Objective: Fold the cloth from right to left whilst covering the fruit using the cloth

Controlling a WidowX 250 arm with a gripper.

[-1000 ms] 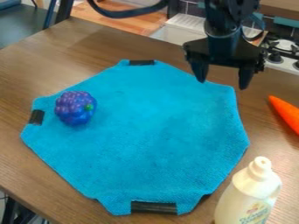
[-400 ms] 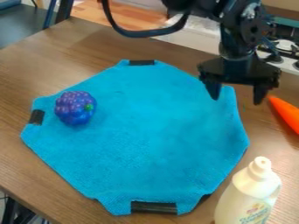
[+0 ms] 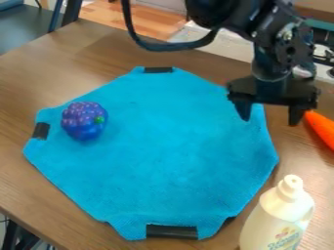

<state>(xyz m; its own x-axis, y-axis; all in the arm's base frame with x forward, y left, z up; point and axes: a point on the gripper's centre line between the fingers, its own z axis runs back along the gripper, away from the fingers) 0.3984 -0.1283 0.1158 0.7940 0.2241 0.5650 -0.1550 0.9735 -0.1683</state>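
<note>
Below your gripper (image 3: 269,122) is a brown wood-grain table (image 3: 62,63). Beyond it, past the table's far edge, you have an orange-brown plank floor (image 3: 156,22) at view-left, a dark surface (image 3: 29,27) farther left, and part of a white stove (image 3: 322,50) at view-right.

bottle (image 3: 276,210), lower right | 1 printed label (image 3: 284,240) | lettering too small to read

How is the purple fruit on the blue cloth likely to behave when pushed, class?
The purple fruit would probably roll, since it is rounded, though its bumps may make it wobble. Its moulded, toy-like look suggests light plastic. The fuzzy cloth might slow it.
</note>
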